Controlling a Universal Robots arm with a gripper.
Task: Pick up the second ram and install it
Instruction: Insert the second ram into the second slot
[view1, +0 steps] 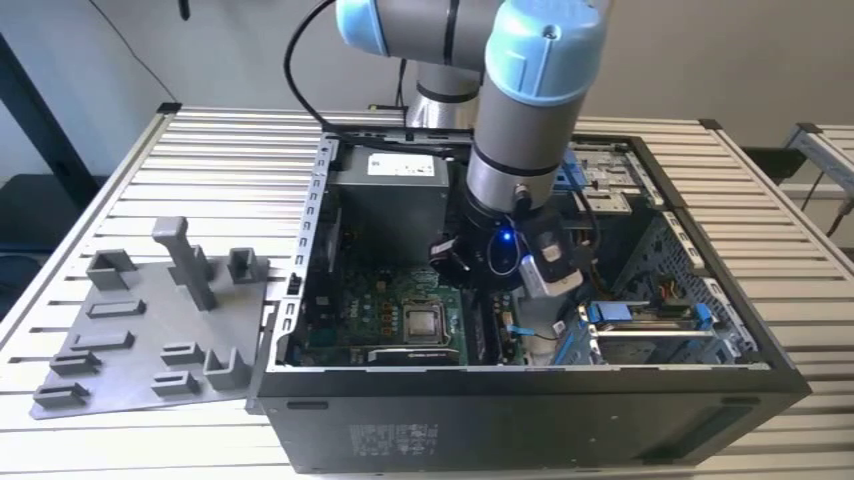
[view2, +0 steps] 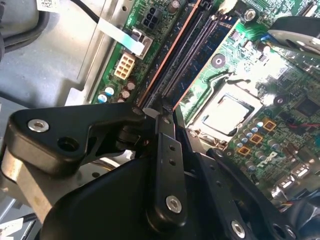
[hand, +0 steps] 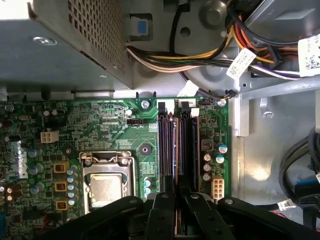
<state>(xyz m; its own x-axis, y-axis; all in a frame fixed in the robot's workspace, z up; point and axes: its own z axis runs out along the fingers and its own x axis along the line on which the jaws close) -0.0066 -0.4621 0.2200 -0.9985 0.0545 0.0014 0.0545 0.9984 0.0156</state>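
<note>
The second ram (hand: 175, 150) stands on edge along the bank of memory slots on the green motherboard (hand: 100, 125). In the second wrist view it is a thin strip with a coppery edge (view2: 172, 55) running up to the fingertips. My gripper (hand: 176, 195) is down inside the open computer case (view1: 534, 400), with its black fingers (hand: 160, 215) closed narrowly around the middle of the stick. In the second wrist view the gripper's (view2: 159, 112) tips meet right there. The arm's wrist (view1: 514, 250) hides the far part of the slots in the exterior view.
A silver processor (hand: 105, 187) sits in its socket beside the slots. The power supply box (hand: 60, 45) and a bundle of cables (hand: 200, 50) lie beyond the slots' far end. A grey fixture plate (view1: 147, 330) with blocks lies on the slatted table on the exterior view's left.
</note>
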